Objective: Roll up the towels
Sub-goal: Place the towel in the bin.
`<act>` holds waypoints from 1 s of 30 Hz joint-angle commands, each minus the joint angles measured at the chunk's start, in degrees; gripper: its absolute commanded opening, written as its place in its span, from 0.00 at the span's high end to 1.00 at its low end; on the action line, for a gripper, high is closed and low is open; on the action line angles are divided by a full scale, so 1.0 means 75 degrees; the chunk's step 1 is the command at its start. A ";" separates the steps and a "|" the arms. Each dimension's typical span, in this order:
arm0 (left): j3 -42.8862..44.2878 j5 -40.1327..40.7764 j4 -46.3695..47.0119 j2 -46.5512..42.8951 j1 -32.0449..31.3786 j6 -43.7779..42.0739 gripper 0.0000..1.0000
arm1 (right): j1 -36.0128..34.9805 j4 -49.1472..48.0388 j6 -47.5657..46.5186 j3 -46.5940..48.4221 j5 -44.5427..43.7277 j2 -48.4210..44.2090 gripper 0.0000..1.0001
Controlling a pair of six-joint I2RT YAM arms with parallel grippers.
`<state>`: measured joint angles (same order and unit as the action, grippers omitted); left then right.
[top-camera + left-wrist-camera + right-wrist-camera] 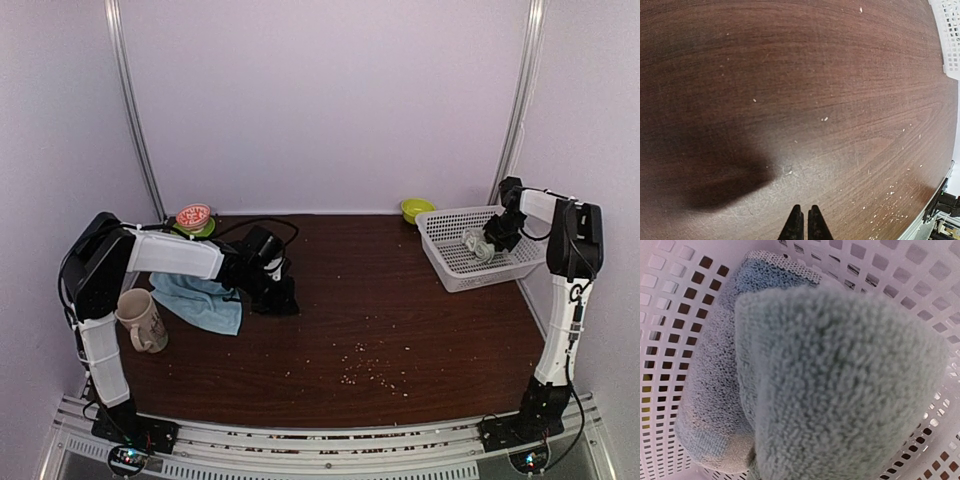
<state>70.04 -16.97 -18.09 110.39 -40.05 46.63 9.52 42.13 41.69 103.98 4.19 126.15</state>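
A light blue towel (203, 300) lies crumpled on the dark wooden table at the left, partly under my left arm. My left gripper (283, 298) hovers just right of that towel, over bare wood. In the left wrist view its fingers (796, 225) are shut with nothing between them. The pale sage-green towel (840, 385) sits folded into a thick bundle inside the white basket (455, 268) at the right. My right gripper (487, 240) reaches down into the basket and is opening to let go of this towel. The cloth fills the right wrist view and hides the fingers.
A beige mug (140, 318) stands at the near left beside the blue towel. A red-and-green bowl (193, 217) and a yellow-green bowl (416, 208) sit along the back edge. Pale crumbs (370, 370) dot the table's middle. The basket's corner (949, 40) shows in the left wrist view.
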 commanded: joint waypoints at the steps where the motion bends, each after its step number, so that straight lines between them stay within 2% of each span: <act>1: 0.0177 -0.0162 0.0149 0.0075 0.0079 -0.0042 0.96 | 0.0078 0.0406 -0.0170 0.0280 -0.0196 0.0134 0.71; 3: 0.0165 -0.0185 0.0161 0.0082 0.0079 -0.0021 0.96 | 0.0078 0.0489 -0.0197 0.0269 -0.0197 0.0132 0.58; 5: 0.0143 -0.0206 0.0183 0.0067 0.0079 -0.0023 0.96 | 0.0078 0.0537 -0.0194 0.0269 -0.0216 0.0126 0.49; 13: 0.0025 -0.0257 0.0255 0.0012 0.0078 0.0039 0.96 | 0.0081 0.0623 -0.0246 0.0245 -0.0212 -0.0063 0.30; 30: -0.0022 -0.0345 0.0349 0.0047 0.0079 0.0071 0.96 | 0.0403 0.0460 -0.0064 -0.0256 -0.0488 -0.0794 0.27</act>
<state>70.02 -18.68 -17.58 110.39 -39.94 47.00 11.60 46.63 40.42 103.61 2.44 123.94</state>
